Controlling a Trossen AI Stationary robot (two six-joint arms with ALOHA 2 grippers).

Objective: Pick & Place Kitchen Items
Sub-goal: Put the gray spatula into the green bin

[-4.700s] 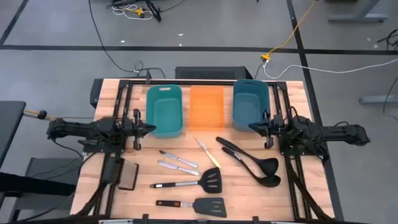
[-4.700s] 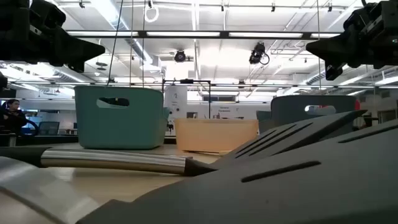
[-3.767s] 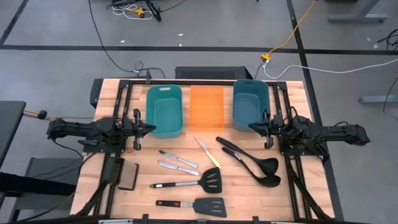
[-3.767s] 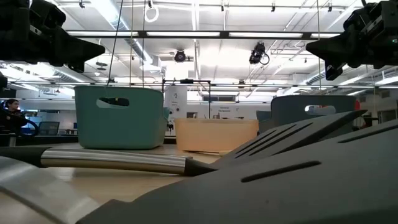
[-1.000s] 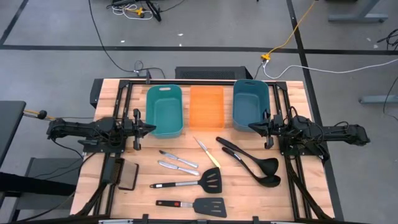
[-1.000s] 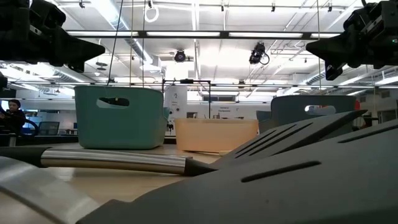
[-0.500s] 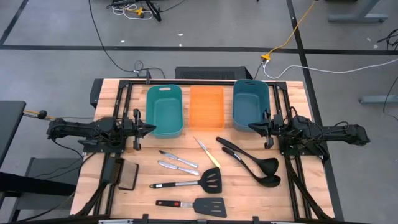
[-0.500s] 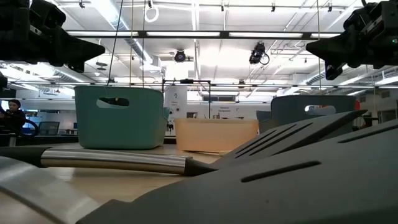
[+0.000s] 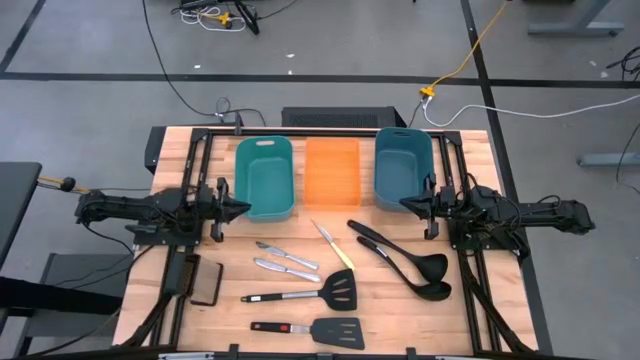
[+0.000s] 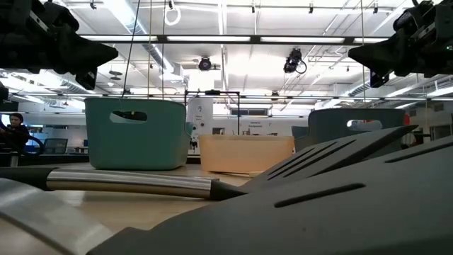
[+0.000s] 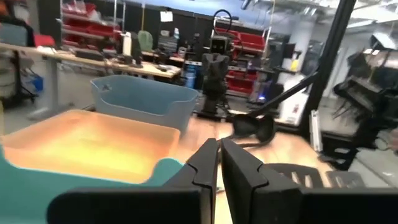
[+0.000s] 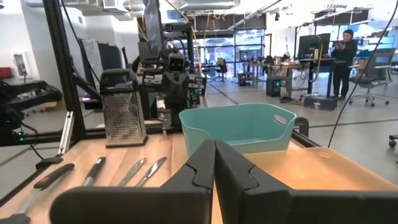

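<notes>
Left gripper (image 9: 243, 209) hovering at the table's left side, just beside the teal bin (image 9: 265, 178), fingers (image 11: 208, 163) pressed together, grasping nothing. Right gripper (image 9: 405, 204) likewise raised at the right side, beside the darker blue bin (image 9: 403, 166), fingers (image 12: 211, 158) clenched on nothing. Between the 2 bins, an orange bin (image 9: 332, 170).

All 7 utensils lying flat on the wooden table (image 9: 470, 300), in front of the bins, none touched by either gripper:
- Slim pale-yellow knife (image 9: 332, 244) near the middle, angled, just in front of the orange bin.
- 2 small silver knives (image 9: 287, 256) and (image 9: 285, 269) to its left, side by side, close together.
- 2 long black ladles (image 9: 398, 250) and (image 9: 406, 273) to the right, laid diagonally and nearly parallel, bowls toward the right front.
- Slotted spatula with a silver handle (image 9: 305, 293) in front of the silver knives, head pointing right.
- 2nd black slotted spatula (image 9: 312, 330) nearest the front edge, head also to the right.

Upright metal box grater (image 9: 206, 281) at the left front, well apart from the utensils.

In the low view, a spatula head (image 10: 333, 198) filling the foreground, silver handle (image 10: 131, 183) across the left, bins behind. A person (image 10: 13, 134) visible far off in the room.
</notes>
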